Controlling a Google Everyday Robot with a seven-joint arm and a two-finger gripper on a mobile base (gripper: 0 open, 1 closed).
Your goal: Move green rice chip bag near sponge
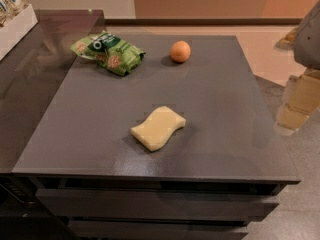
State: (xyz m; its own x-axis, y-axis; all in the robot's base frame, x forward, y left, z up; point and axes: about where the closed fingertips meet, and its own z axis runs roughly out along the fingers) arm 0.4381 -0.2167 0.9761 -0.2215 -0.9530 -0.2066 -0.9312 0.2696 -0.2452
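Biggest thing here is the dark grey table (225,109), matte top, with what look like drawer fronts under the near edge. Butted up against its left side is a glossier dark counter (30,74), and at the far left corner of that sits a white box (15,26) with some pale packaged snacks (9,1) sticking out the top. Beyond the table it's pale floor (265,49) and a tan wall.

My gripper (299,104) is way over at the right edge of the view, off the side of the table and hanging over the floor, not above the tabletop at all. It shows up as a pale, yellowish, see-through sort of shape under a grey chunk of arm. Honestly I can't tell if it's open or closed from here. It isn't touching anything on the table.

The green rice chip bag (109,52) is at the far left part of the table, crumpled and lying flat, logo side up, close to the seam with the counter. It's well apart from my gripper, basically the opposite side.

The sponge (158,128) lies flat near the middle of the table, toward the near edge, well apart from the bag.

Smallest is an orange (180,51) at the far side, to the right of the bag, not touching it.
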